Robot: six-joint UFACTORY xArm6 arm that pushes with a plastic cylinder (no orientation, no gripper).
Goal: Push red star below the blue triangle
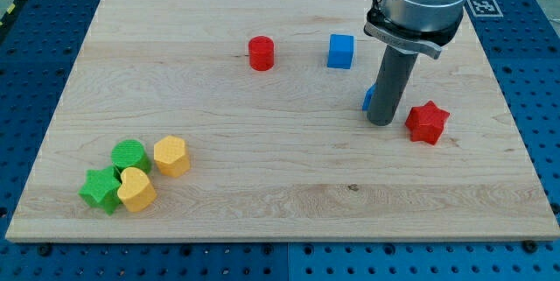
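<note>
No readable text shows; only a black-and-white marker tag (484,6) sits beyond the board's top-right corner.

You'll find my tip (380,122) just left of the red star (427,122), with the blue triangle (368,98) tucked behind the rod. The blue cube (340,51) sits toward the view's top, the red cylinder (261,53) to its left.

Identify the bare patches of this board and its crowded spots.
Bare: the wide middle between the red cylinder and the yellow block; the bottom right below the red star. Crowded: the bottom-left cluster, and around my tip.
</note>
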